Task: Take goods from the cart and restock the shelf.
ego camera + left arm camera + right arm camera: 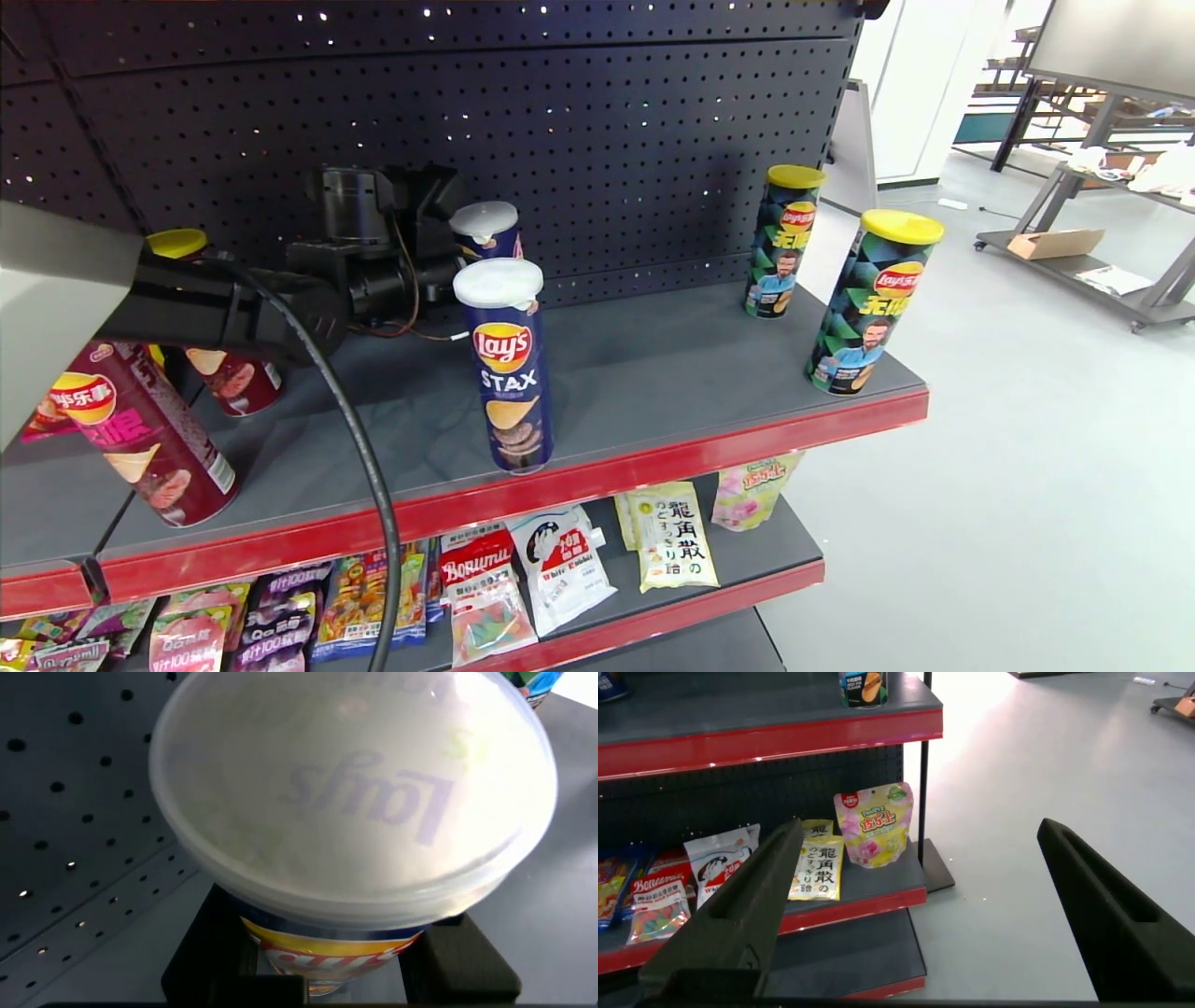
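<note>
We are seeing the left fingers (206, 961) pinching the rear blue can (355, 793) from both sides, just under its white lid. That can is standing upright at the back edge of the top shelf (653, 373), close against the pegboard (607, 140), so little room is lying open behind it. The front blue can (509, 364) is standing right at the red front edge (709, 439), between the held can and the open side of the shelf.

To the right, a broad strip of bare shelf is running as far as the back green can (782, 243) near the back right corner and the corner green can (873, 303) at the front right corner. Toward the left end, the near maroon can (149, 429) is leaning close to the front edge, and the far maroon can (233, 373) is standing farther back.

The right fingers (738, 919) are spreading wide with nothing between them. They are hanging low before the lower shelf (868, 882) and its snack bags (873, 826), with open floor (1018, 765) beside them.
</note>
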Robot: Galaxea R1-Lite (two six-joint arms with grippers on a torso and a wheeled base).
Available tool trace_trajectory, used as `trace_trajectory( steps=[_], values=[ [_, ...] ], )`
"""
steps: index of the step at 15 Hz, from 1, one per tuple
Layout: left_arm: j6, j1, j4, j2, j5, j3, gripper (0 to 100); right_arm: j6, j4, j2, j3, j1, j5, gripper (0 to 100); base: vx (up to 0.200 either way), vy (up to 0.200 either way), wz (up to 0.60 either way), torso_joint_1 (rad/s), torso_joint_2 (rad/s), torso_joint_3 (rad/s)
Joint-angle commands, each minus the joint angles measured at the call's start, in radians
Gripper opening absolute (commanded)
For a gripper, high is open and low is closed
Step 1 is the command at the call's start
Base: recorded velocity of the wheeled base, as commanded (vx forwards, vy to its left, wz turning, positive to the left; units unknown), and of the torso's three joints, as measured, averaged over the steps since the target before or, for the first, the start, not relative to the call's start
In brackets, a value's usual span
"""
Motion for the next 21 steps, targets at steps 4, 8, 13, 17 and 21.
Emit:
trace_trajectory(
  steps=[4,8,13,17,21],
  values=[
    [0.001,-0.003,-0.003,-0.002,-0.001,0.0,0,0.0,0.0,0.0,0.0,0.0,0.0,100,0.0,0.0,0.0,0.0,0.0,0.0],
    [-0.001,0.0,-0.004,0.001,-0.001,0.0,0,0.0,0.0,0.001,0.0,0.0,0.0,100,0.0,0.0,0.0,0.0,0.0,0.0],
    [-0.001,0.004,-0.004,0.005,-0.001,-0.007,0,-0.002,0.0,0.0,0.0,0.0,0.0,100,0.0,0.0,0.0,0.0,0.0,0.0],
    [-0.001,0.004,-0.004,0.005,0.001,-0.007,0,-0.002,0.0,0.0,0.0,0.0,0.0,100,0.0,0.0,0.0,0.0,0.0,0.0],
    [-0.001,0.004,-0.007,0.005,0.003,-0.002,100,-0.002,0.0,0.0,0.0,0.0,0.0,100,0.0,0.0,0.0,0.0,0.0,0.0]
  ],
)
